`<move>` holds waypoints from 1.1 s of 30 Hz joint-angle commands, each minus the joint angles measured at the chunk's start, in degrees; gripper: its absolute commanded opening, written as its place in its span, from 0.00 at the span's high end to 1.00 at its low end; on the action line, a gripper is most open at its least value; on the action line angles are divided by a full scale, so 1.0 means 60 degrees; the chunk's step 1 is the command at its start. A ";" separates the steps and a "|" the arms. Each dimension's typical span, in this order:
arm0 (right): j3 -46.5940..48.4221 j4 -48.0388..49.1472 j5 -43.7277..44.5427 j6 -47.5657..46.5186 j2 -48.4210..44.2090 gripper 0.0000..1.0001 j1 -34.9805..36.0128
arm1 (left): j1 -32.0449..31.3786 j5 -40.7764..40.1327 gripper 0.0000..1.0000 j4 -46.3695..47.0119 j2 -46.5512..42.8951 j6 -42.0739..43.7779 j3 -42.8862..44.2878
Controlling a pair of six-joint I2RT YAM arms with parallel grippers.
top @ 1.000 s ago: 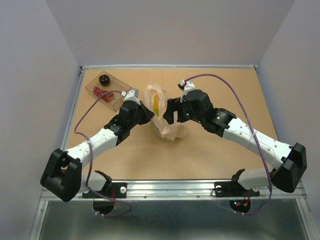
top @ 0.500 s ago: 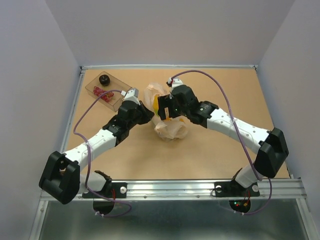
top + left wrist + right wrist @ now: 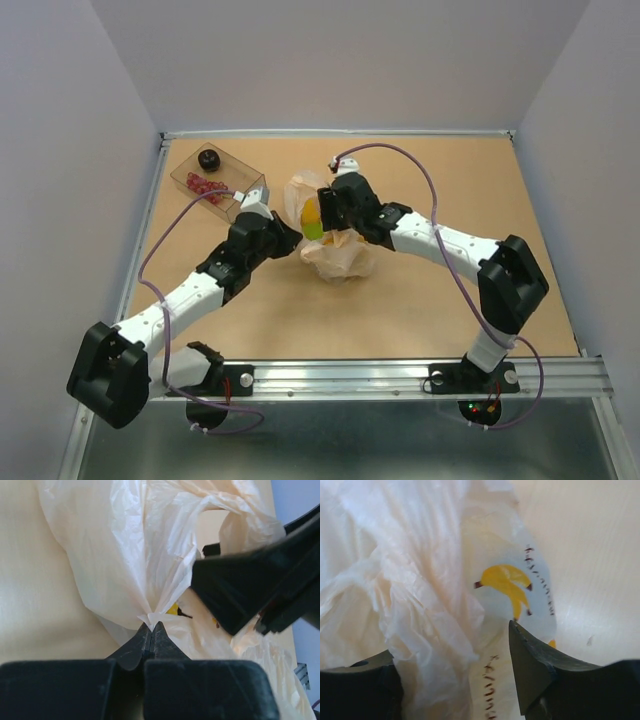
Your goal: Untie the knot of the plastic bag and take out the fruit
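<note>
Tan tabletop point(image 3: 430, 300) under both my arms, pale walls around it. The plastic bag point(image 3: 340, 258) lies crumpled near the middle of the board, between my two grippers. Through its opened upper part the overhead view shows fruit point(image 3: 313, 222), a yellow-and-green patch; which pieces they are I cannot tell. My left wrist camera catches a small yellow bit point(image 3: 173, 610) behind the film.

My left gripper point(image 3: 151, 627) has its jaws pressed together on a pinched fold of the bag's left side, and the thin plastic fans upward from that pinch. From above, that gripper point(image 3: 290, 238) sits just beside the bag.

My right gripper point(image 3: 450, 645) reaches in at the bag's top from the far right, fingers point(image 3: 530, 665) apart, with loose film and the bag's yellow print point(image 3: 505, 582) between them.

Well off to the far left stands a clear tray point(image 3: 180, 172) holding a black round piece point(image 3: 208, 159) and red pieces point(image 3: 205, 185).
</note>
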 commanded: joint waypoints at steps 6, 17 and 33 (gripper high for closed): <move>-0.1193 0.0830 0.2384 0.0965 -0.0942 0.40 -0.2094 | 0.0732 -0.0902 1.00 -0.0779 -0.1035 -0.1132 -0.1173; -0.0991 0.0421 -0.0570 0.0529 -0.2290 0.35 -0.2831 | 0.1248 -0.0506 1.00 -0.0647 -0.0656 -0.0388 -0.0736; 0.0506 -0.1221 -0.3283 0.0028 -0.2043 0.33 0.0011 | 0.1219 -0.0153 1.00 0.0026 -0.0509 0.0873 -0.0031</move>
